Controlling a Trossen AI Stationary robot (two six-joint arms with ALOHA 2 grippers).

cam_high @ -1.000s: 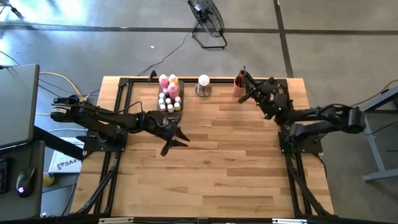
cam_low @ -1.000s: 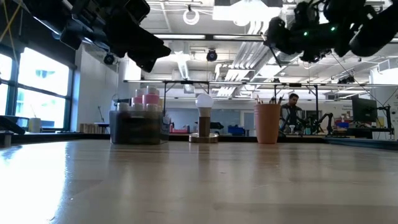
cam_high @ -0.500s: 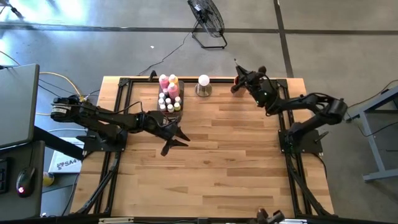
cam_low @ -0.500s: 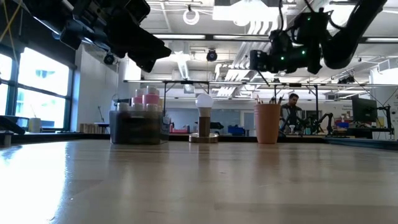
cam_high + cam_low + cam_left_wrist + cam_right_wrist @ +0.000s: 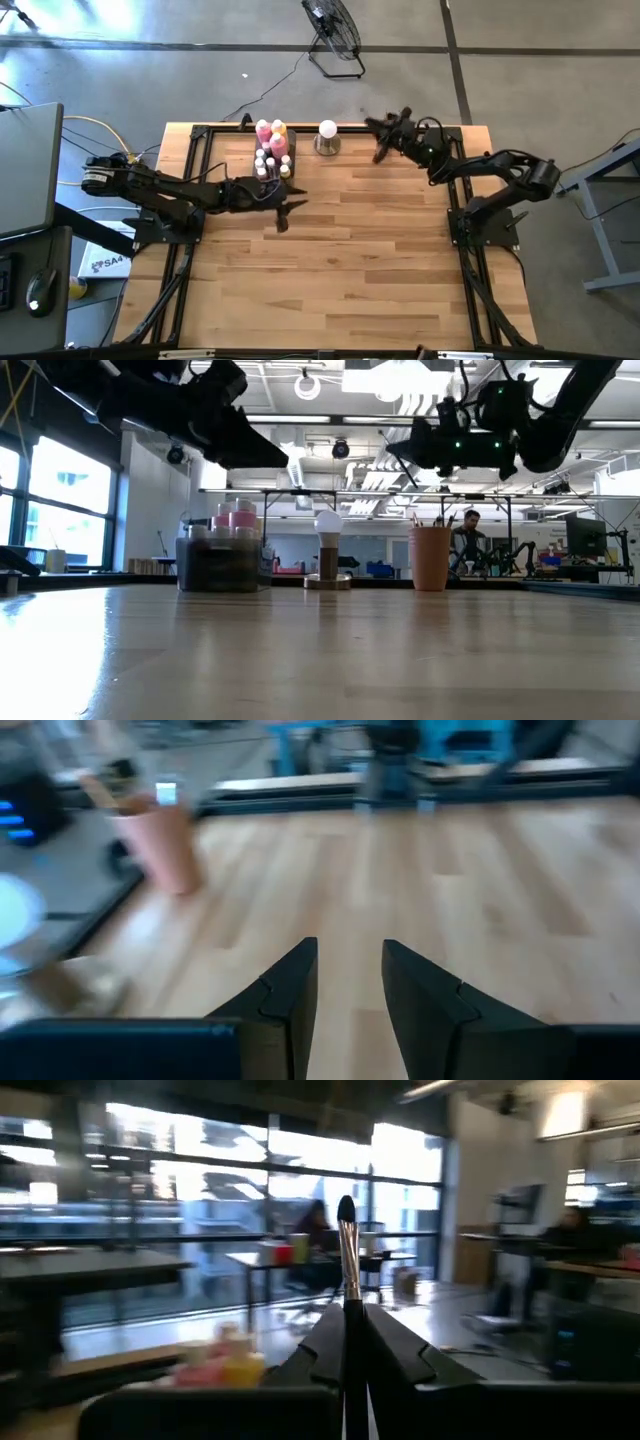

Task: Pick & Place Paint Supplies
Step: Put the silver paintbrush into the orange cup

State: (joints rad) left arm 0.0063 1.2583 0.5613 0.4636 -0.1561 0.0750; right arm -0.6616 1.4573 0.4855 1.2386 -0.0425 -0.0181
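Wooden bench point(image 5: 340, 250): bottles point(image 5: 272, 150) in tray. Right end effector point(image 5: 385, 135) now clear above cup point(image 5: 431, 558), pinching brush point(image 5: 346, 1260), lifted out. Left end effector point(image 5: 284, 212) swung nearer bottles, spread, empty. Brush awaits placing.

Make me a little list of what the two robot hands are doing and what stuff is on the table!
right gripper: up in the air near the table's far edge, shut on a paintbrush
left gripper: open with nothing in it, above the table near the tray
tray: at the far edge, holding the paint bottles, pink, yellow and tiny white-capped ones
white ball: on its metal base, beside the tray
orange cup: at the far edge, more brushes sticking out of it
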